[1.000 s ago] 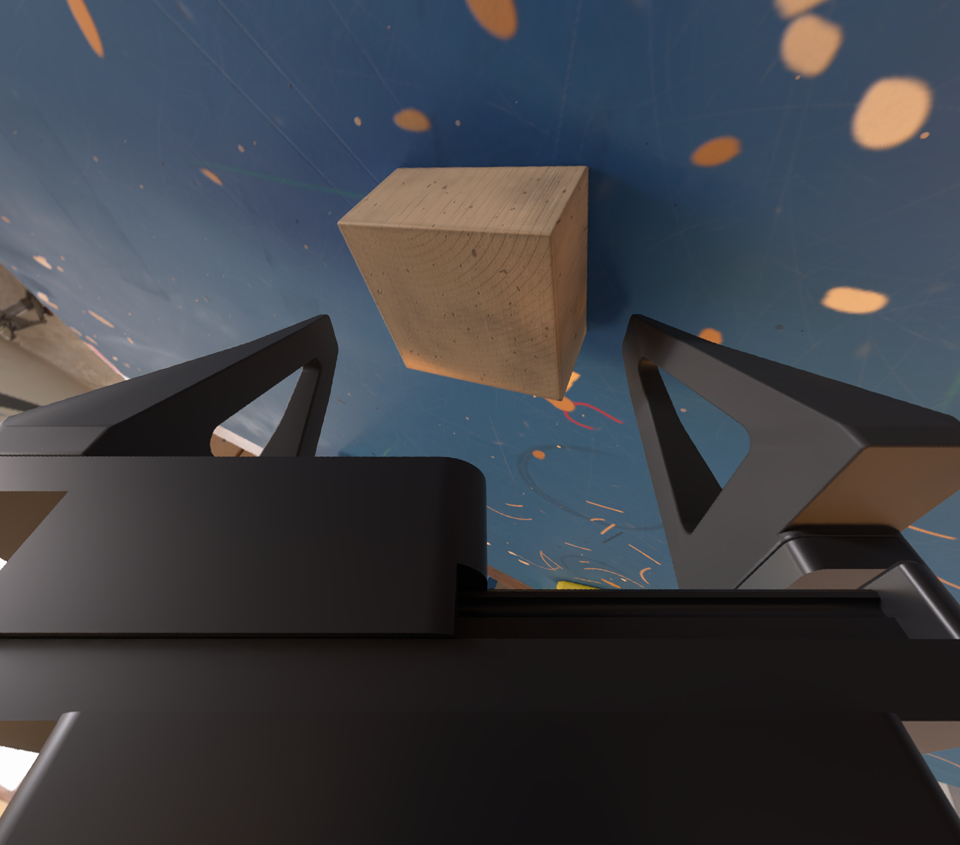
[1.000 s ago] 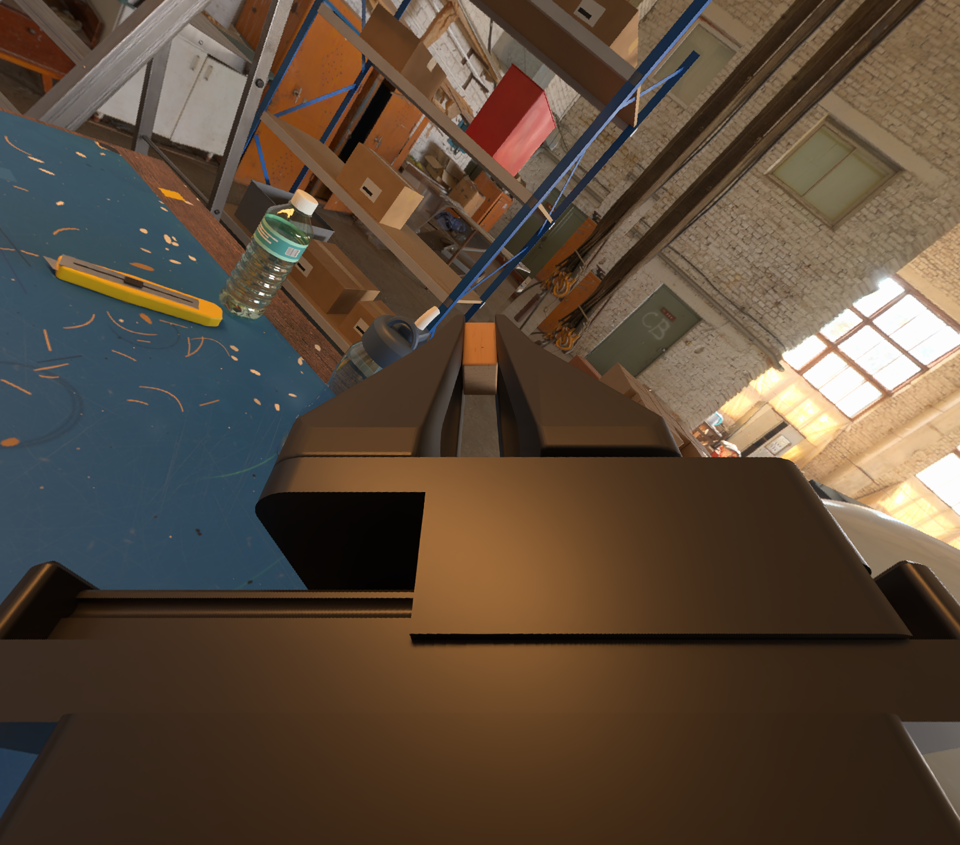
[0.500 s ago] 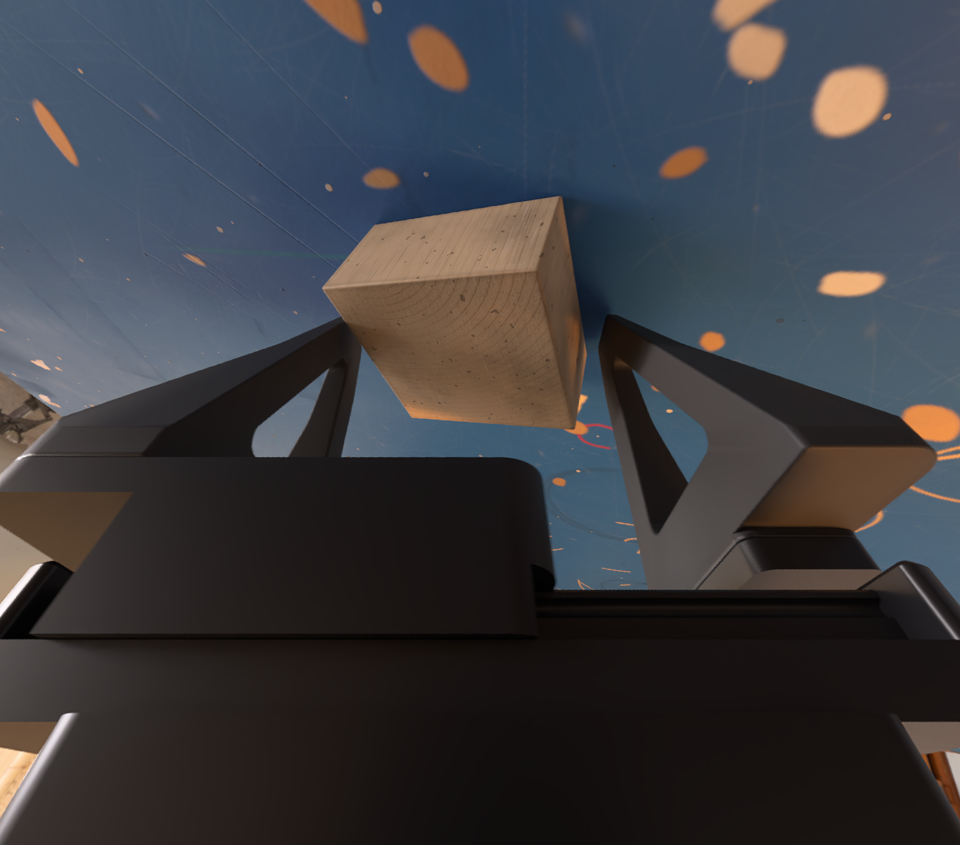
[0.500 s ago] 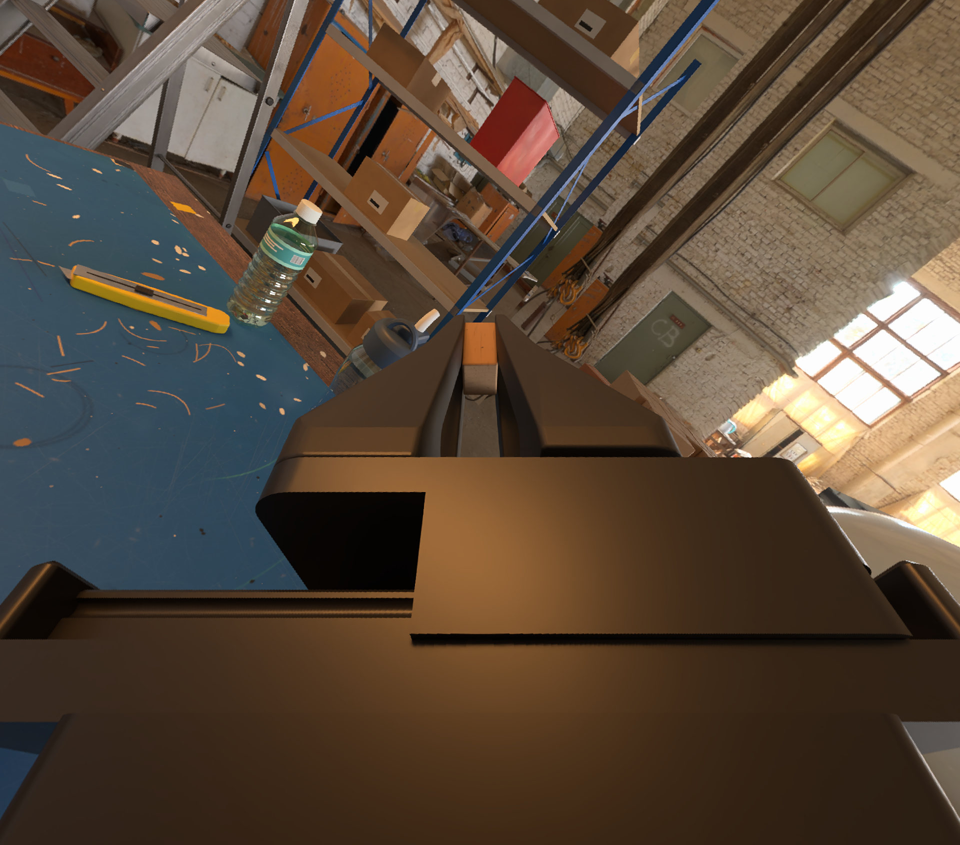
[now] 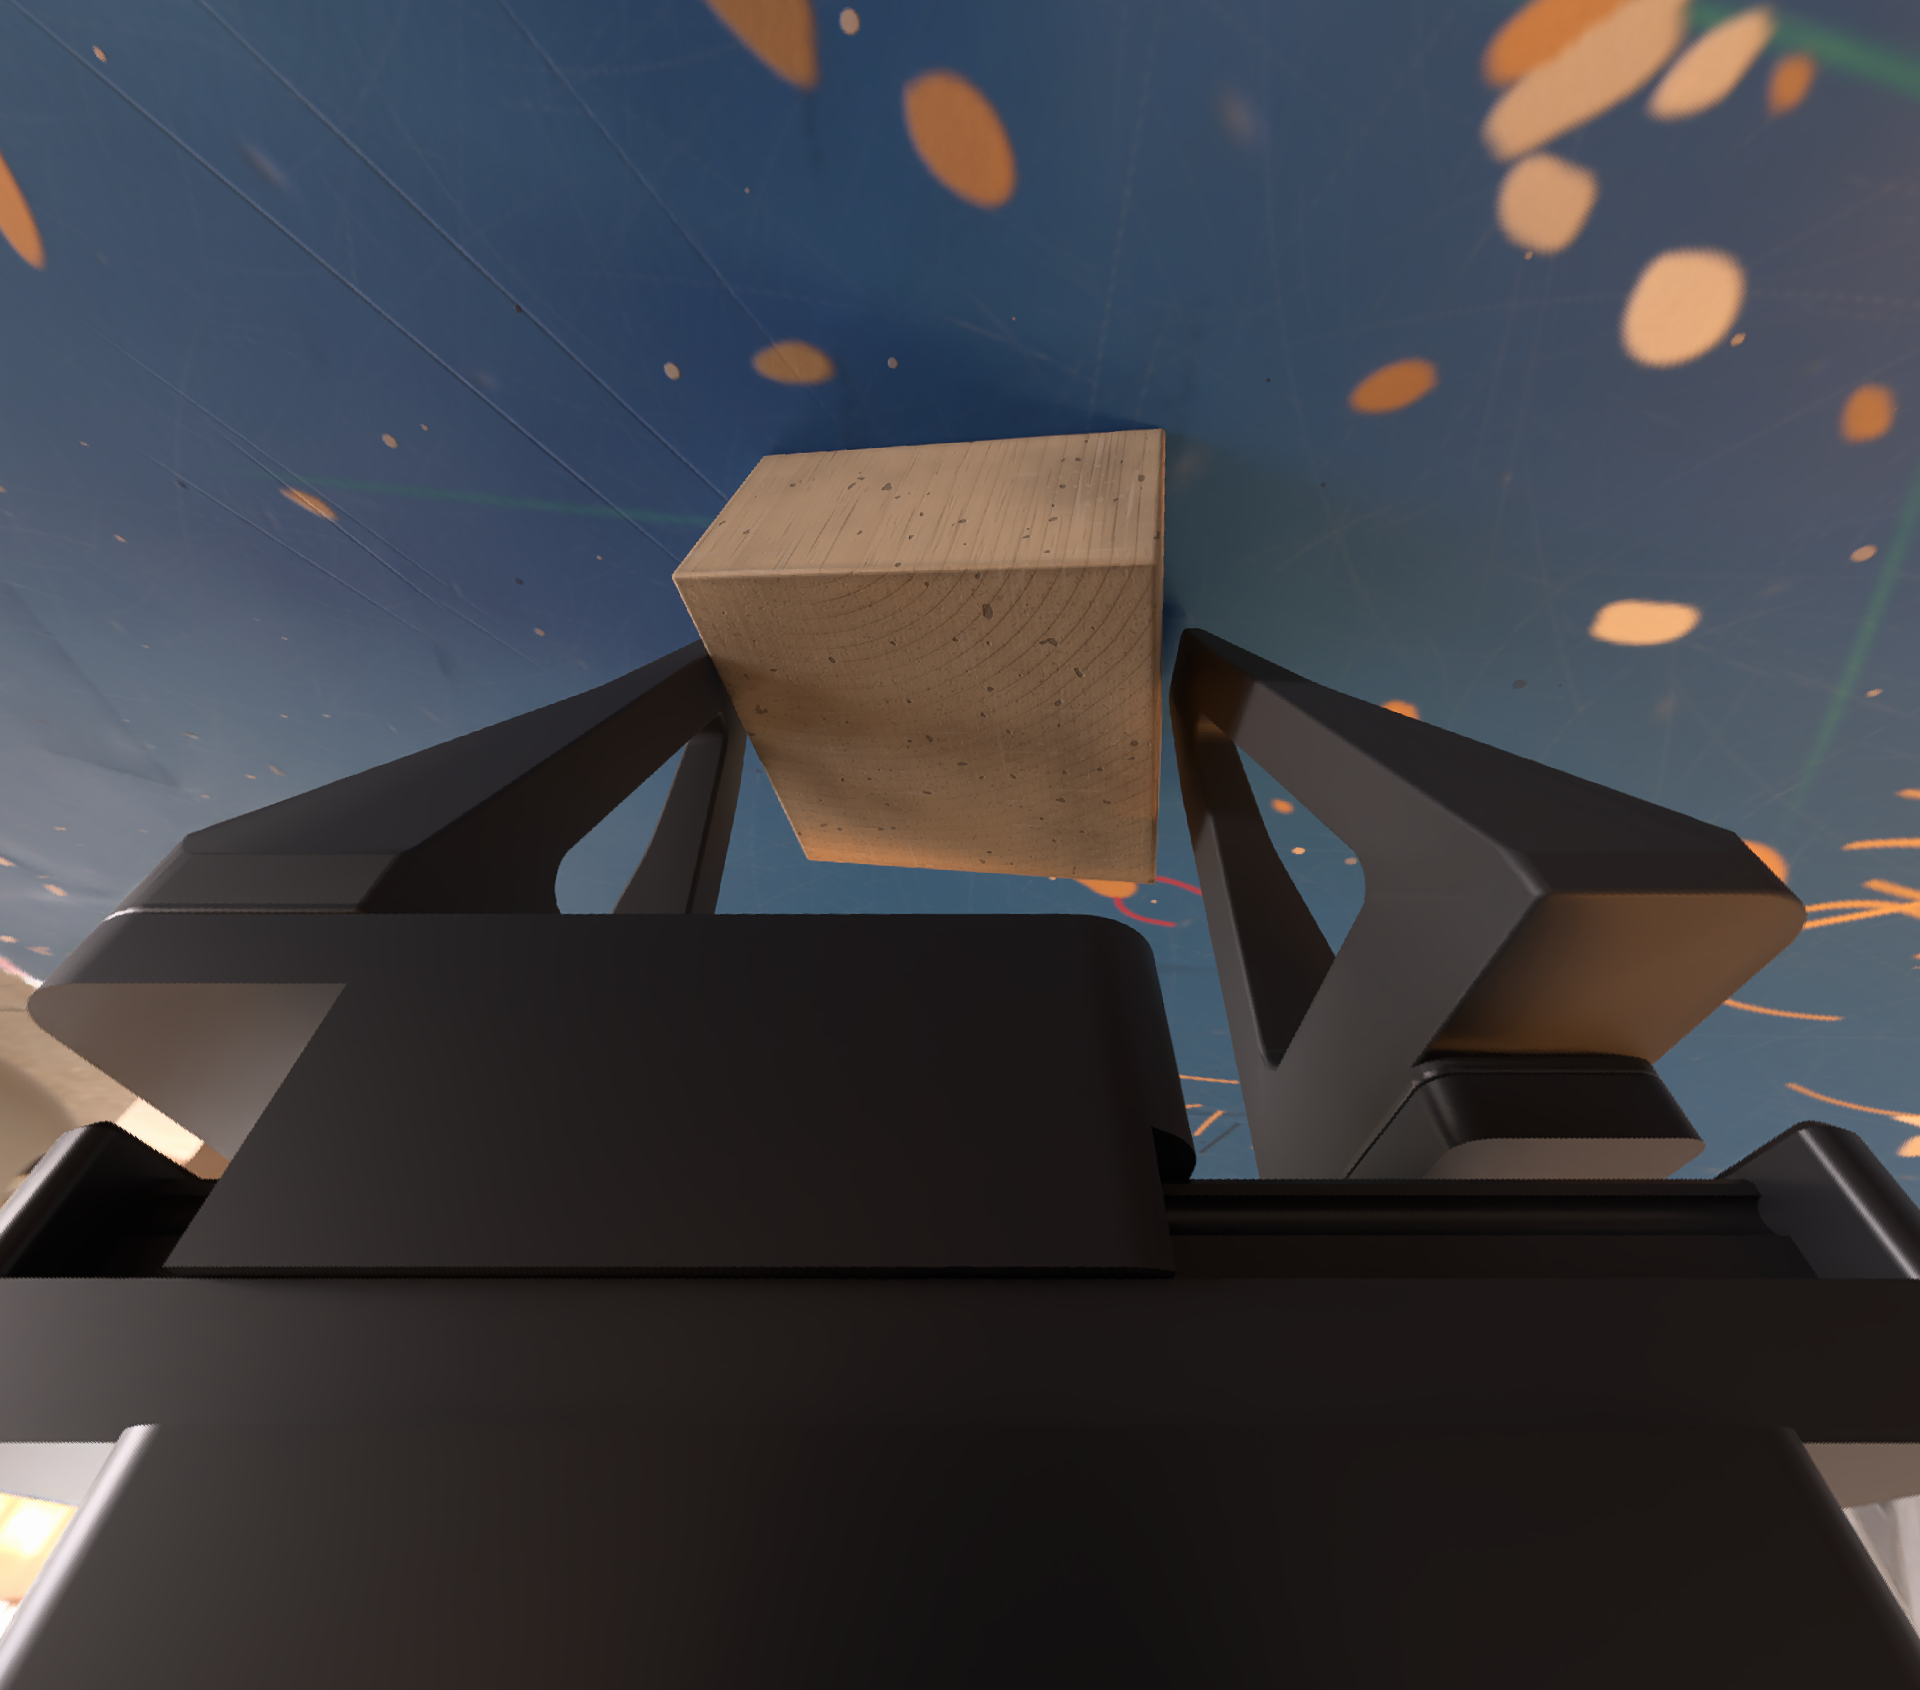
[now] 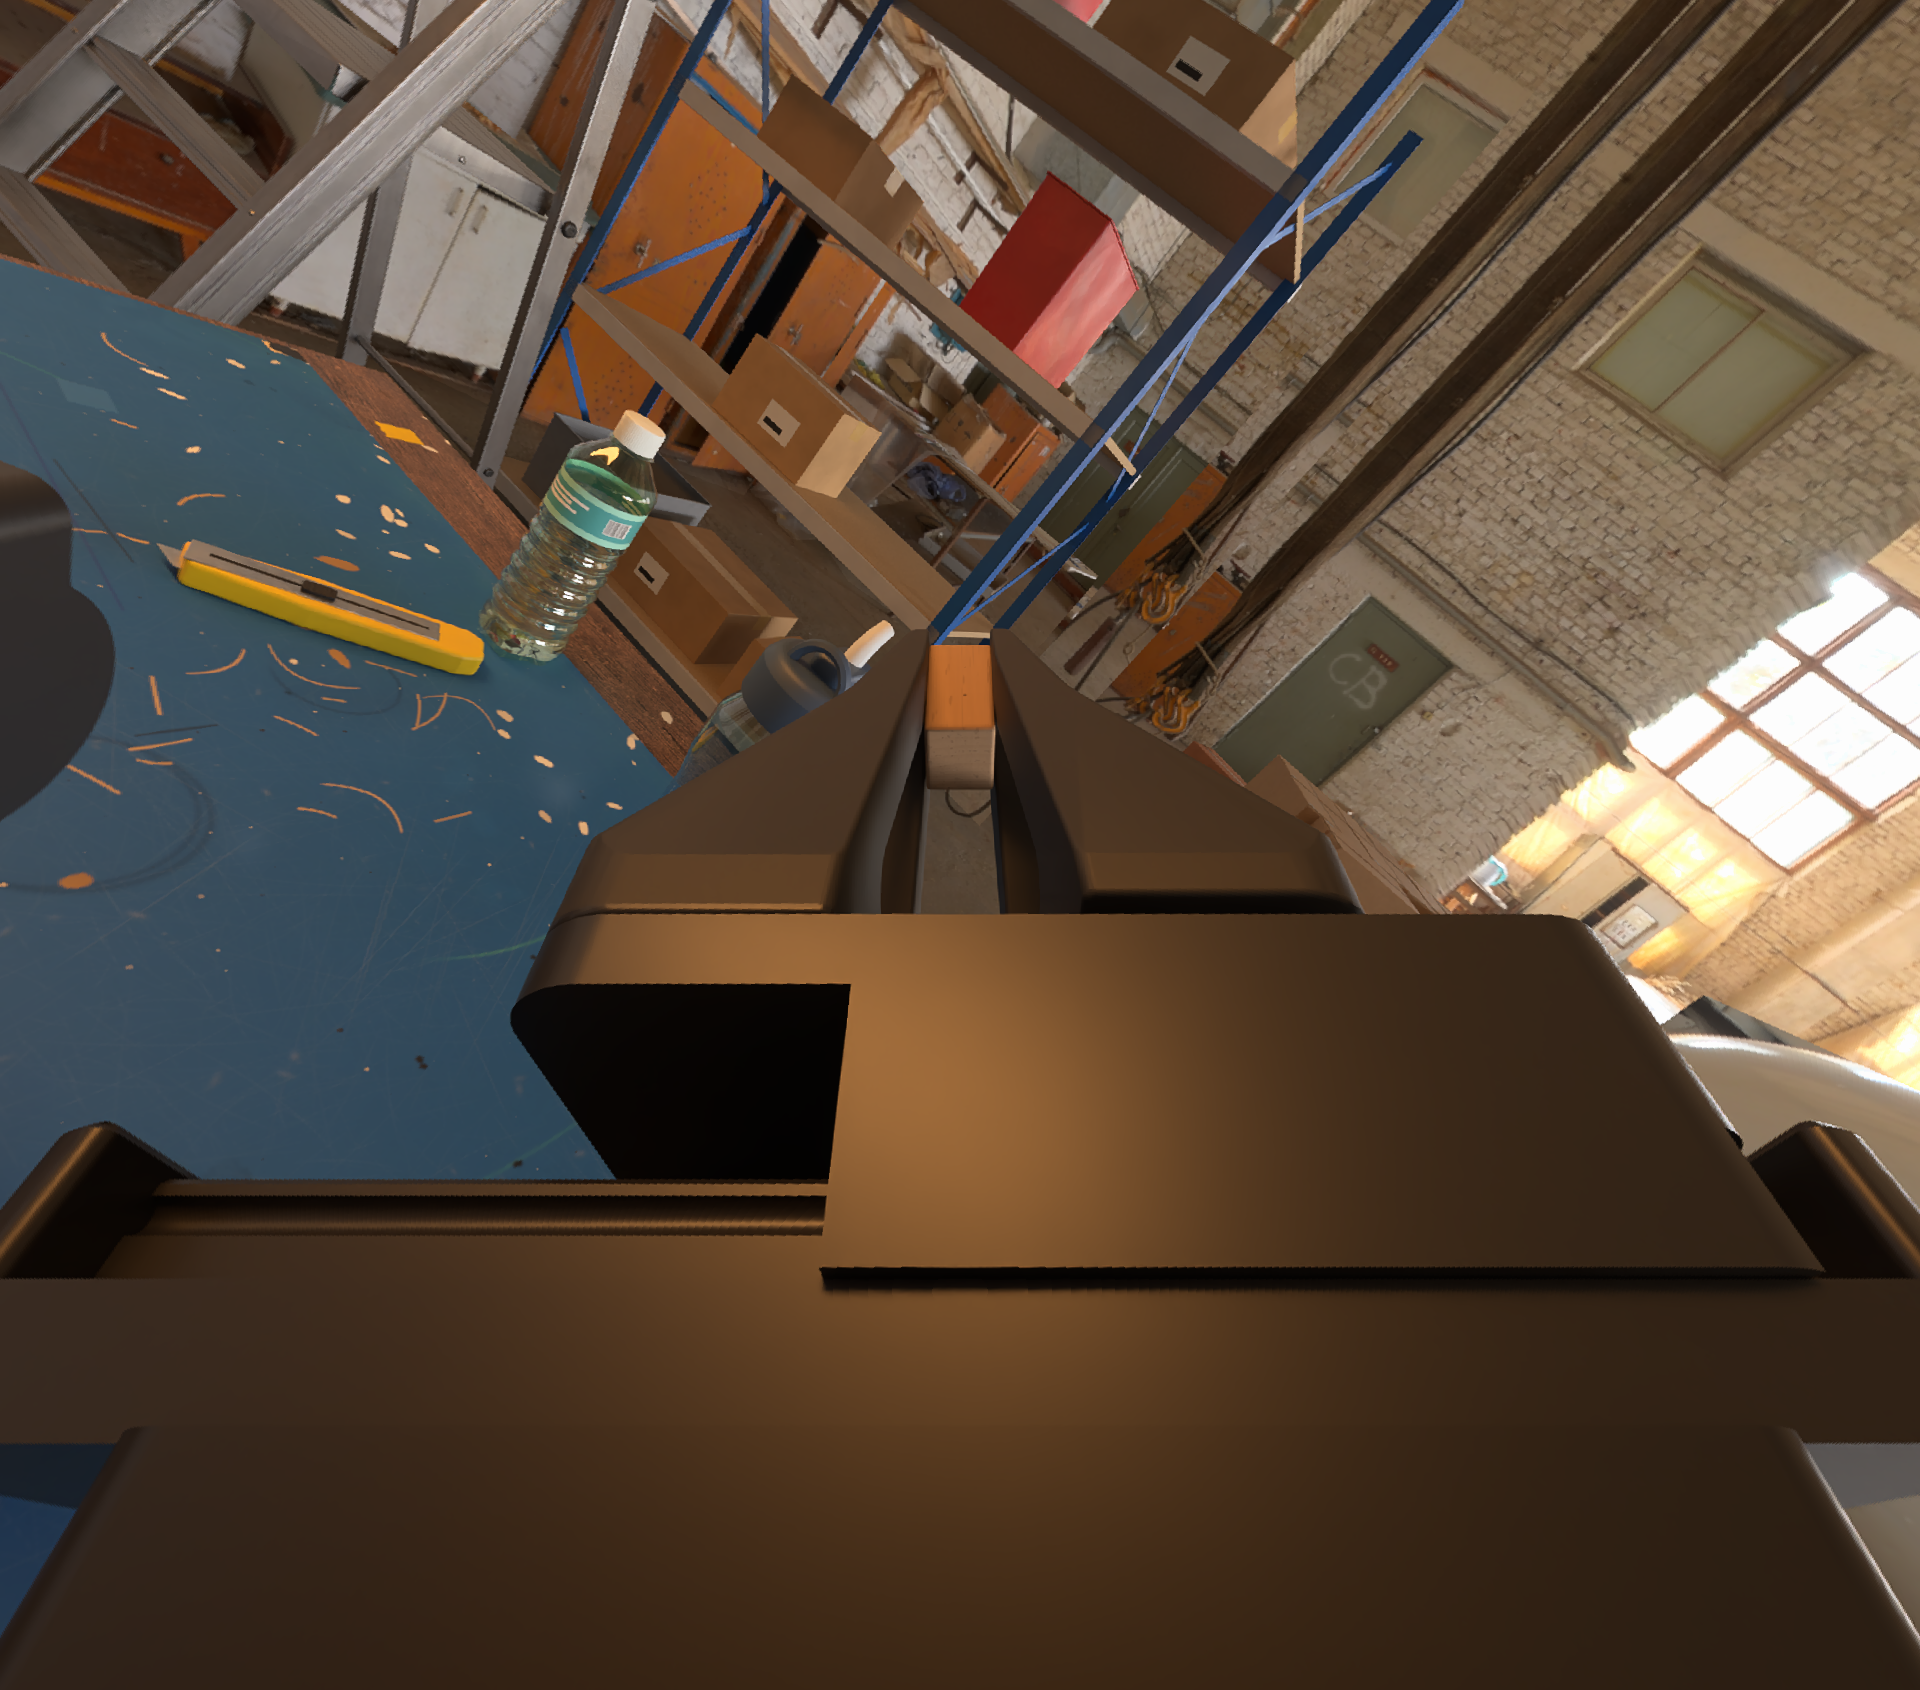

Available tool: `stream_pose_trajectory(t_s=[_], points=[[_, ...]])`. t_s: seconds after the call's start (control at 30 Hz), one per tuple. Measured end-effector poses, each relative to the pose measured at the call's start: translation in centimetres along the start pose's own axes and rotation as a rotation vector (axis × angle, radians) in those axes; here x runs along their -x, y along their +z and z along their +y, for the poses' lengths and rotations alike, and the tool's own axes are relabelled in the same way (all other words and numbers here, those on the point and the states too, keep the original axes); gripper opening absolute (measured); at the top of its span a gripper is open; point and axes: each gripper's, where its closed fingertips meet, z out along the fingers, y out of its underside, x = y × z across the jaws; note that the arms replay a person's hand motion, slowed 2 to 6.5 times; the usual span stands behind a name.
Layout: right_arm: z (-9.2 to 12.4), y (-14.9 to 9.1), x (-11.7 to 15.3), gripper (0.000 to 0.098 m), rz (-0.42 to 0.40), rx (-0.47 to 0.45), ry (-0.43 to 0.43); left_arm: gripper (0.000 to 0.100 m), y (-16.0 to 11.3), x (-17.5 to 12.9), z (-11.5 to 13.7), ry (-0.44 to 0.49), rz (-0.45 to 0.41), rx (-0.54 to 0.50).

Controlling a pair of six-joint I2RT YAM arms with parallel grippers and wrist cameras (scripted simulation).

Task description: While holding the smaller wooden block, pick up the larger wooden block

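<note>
In the left wrist view the larger wooden block (image 5: 935,705), a pale cube, sits on the blue mat (image 5: 416,290). My left gripper (image 5: 948,653) has its black fingers against the block's left and right sides, with only a sliver showing at the right finger (image 5: 1226,767). In the right wrist view my right gripper (image 6: 958,684) is shut on the smaller wooden block (image 6: 958,726), a narrow piece pinched between the fingertips. It is held up in the air beyond the table's edge.
On the blue mat (image 6: 260,913) lie a yellow utility knife (image 6: 327,606) and a clear water bottle (image 6: 577,544) near the brown table edge. A dark bottle (image 6: 790,674) stands by my right fingers. Shelving, a ladder and boxes stand beyond.
My left gripper moved down over the larger block and its fingers closed in on its sides. My right gripper kept hold of the smaller block and shifted slightly.
</note>
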Motion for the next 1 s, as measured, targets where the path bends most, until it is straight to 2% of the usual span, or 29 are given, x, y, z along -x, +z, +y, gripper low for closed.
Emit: stream_pose_trajectory(t_s=[0.2,0.3,0.6,1.0], points=[[0.1,-0.1,0.1,0.0094,-0.009,-0.005,0.004,0.067,0.3,0.1,-0.1,-0.117,0.04,-0.015],[0.2,-0.1,0.1,0.0094,-0.015,-0.005,0.007,0.063,0.3,0.0,-0.2,-0.187,0.06,-0.023],[0.5,-0.2,0.7,0.0094,-0.041,0.002,0.012,0.061,0.4,0.2,0.6,-0.44,0.114,-0.036],[0.5,-0.3,1.8,0.0094,-0.076,0.021,-0.006,0.061,-0.1,-1.0,2.0,-0.804,0.228,-0.029]])
